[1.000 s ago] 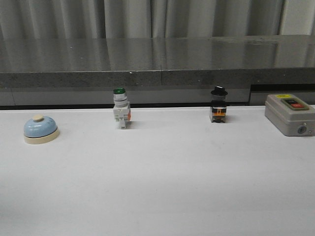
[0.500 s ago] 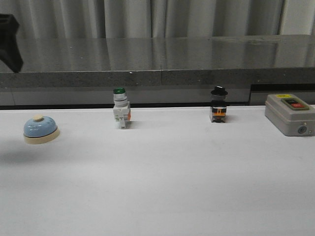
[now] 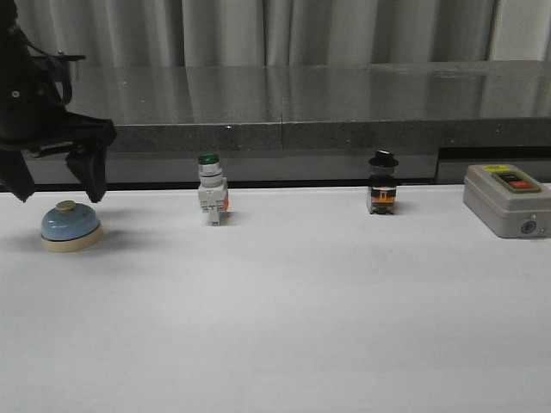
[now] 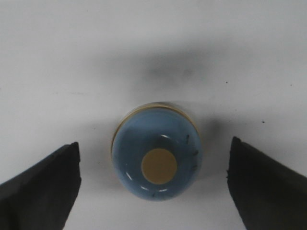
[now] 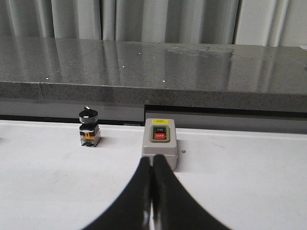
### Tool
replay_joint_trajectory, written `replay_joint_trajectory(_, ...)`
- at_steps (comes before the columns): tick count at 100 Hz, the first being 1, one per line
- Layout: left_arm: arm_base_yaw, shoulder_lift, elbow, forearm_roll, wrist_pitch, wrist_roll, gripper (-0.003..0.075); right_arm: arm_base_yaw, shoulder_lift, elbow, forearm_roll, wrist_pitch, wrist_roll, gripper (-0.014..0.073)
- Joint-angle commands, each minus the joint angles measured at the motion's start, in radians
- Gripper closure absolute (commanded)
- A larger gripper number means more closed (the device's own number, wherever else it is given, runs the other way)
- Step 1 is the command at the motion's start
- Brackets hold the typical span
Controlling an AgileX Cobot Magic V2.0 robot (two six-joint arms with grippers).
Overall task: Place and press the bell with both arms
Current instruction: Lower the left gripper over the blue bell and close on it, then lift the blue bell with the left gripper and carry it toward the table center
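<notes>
The light-blue bell (image 3: 71, 224) with a cream base and knob sits on the white table at the far left. My left gripper (image 3: 53, 194) hangs open just above it, one finger on each side. In the left wrist view the bell (image 4: 158, 160) lies between the two black fingers (image 4: 41, 187), with clear gaps on both sides. My right gripper (image 5: 152, 165) is shut and empty in the right wrist view, well above the table in front of the grey box. The right arm does not show in the front view.
A green-capped white push-button switch (image 3: 211, 191) and a black-knobbed switch (image 3: 382, 184) stand along the table's back. A grey box with red and green buttons (image 3: 508, 200) sits at the far right, also in the right wrist view (image 5: 160, 142). A dark ledge (image 3: 284, 112) runs behind.
My left arm has come down from the upper left corner to just over the bell, jaws open. The bell and the switches have not moved.
</notes>
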Motion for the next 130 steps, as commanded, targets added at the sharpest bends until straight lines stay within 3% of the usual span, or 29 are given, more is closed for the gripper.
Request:
replay_joint_trajectory(1, -0.006, -0.019, -0.048, 0.001, -0.019, 0.0, 0.0135, -0.002, -0.013, -0.002, -0.009, -0.079, -0.001, 0.0652)
replay_joint_trajectory(46, -0.006, 0.055, -0.052, 0.001, -0.025, 0.0, 0.0155, -0.002, -0.013, -0.002, -0.009, -0.077, -0.001, 0.0652)
replay_joint_trajectory(56, -0.006, 0.055, -0.052, 0.001, -0.025, 0.0, 0.0228, -0.002, -0.013, -0.002, -0.009, -0.077, -0.001, 0.0652)
replay_joint_trajectory(71, -0.006, 0.055, -0.055, 0.001, -0.021, 0.0, 0.0407, -0.002, -0.013, -0.002, -0.009, -0.077, -0.001, 0.0652)
replay_joint_trajectory(82, -0.006, 0.055, -0.086, 0.001, 0.01, 0.0, 0.0475, -0.002, -0.013, -0.002, -0.009, -0.077, -0.001, 0.0652)
replay_joint_trajectory(102, -0.02, 0.032, -0.149, 0.001, 0.07, 0.003, 0.0489, -0.002, -0.013, -0.002, -0.009, -0.077, -0.001, 0.0652)
replay_joint_trajectory(130, -0.132, -0.067, -0.152, 0.001, 0.081, 0.037, 0.0489, -0.002, -0.013, -0.002, -0.009, -0.077, -0.001, 0.0652)
